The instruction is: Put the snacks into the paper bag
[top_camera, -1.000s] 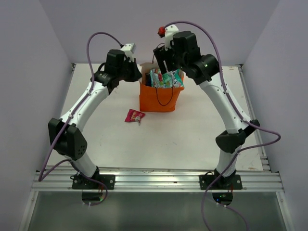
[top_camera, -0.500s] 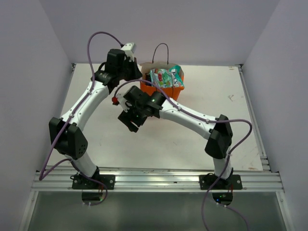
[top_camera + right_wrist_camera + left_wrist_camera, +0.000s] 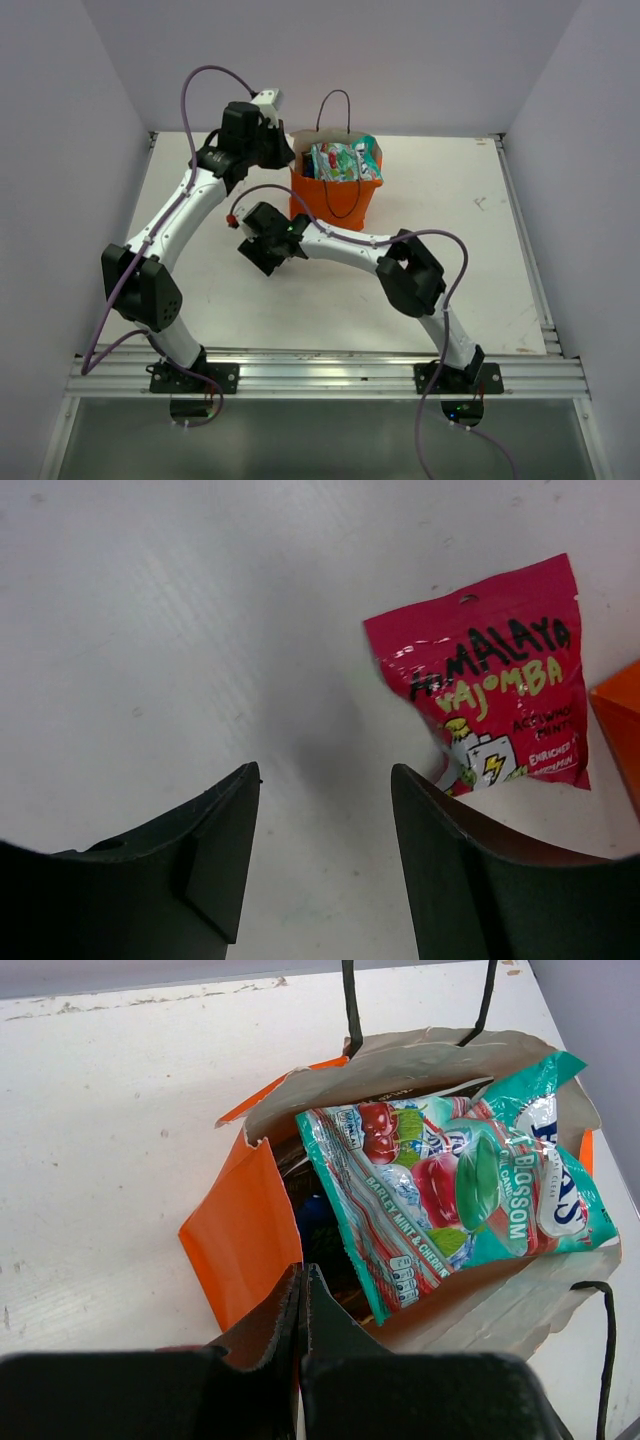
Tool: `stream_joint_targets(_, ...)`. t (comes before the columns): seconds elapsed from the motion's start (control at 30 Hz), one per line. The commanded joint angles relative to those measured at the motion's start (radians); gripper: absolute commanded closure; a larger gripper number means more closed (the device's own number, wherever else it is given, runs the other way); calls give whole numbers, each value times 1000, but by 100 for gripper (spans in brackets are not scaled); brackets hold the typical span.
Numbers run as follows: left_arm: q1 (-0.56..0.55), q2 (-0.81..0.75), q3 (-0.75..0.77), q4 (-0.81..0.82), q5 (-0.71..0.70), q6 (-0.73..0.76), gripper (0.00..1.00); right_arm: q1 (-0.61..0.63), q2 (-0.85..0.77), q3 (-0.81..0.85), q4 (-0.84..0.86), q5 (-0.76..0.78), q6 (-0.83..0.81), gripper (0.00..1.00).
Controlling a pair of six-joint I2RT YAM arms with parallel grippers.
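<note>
Change over the last second: right arm leaves its spot above the paper bag (image 3: 330, 205) and swings down to the tabletop (image 3: 450, 270), now at about 7 o'clock of the bag in the top view. It parks over the spot where the small pink-red packet (image 3: 490, 670) lay in the open a second ago, so the top view no longer shows that packet.

Right hand (image 3: 325, 775) is spread, with only bare tabletop between the fingers, though they are narrowing from full width. In the right wrist view the packet lies flat at roughly 1 o'clock of the gap, its lower edge in full view just above the right-side finger. It is not between the fingers yet, and an orange corner of the bag shows just past it at 3 o'clock.

Left hand (image 3: 302, 1275) hasn't moved. Its fingers are pressed together on the near rim of the bag, apparently pinching the paper to hold the mouth open.

Teal-green packet (image 3: 450, 1190) lies across the open mouth, only partly sunk in. A bit of blue shows beneath it, but what else is inside can't be counted.

Read: the drop-off looks finished and this is the approach for the last loose snack. The hand likely needs to shift toward 1 o'clock before closing, or it grabs nothing.
</note>
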Motion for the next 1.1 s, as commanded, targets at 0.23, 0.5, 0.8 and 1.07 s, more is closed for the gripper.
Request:
stream_joint_targets(0.23,4,-57,-28,24,19,9,100,-39,44,-46,297,421,12,39)
stream_joint_targets(0.5,4,-43,-25,24,20,3,100,-100,85,-35,295,394,32,35)
stream_joint_targets(0.8,4,-30,-20,21,20,3,100,-133,80,-40,308,395,54,39)
stream_joint_targets(1.07,4,-22,-21,21,31,1,100,-142,107,18,313,418,46,41)
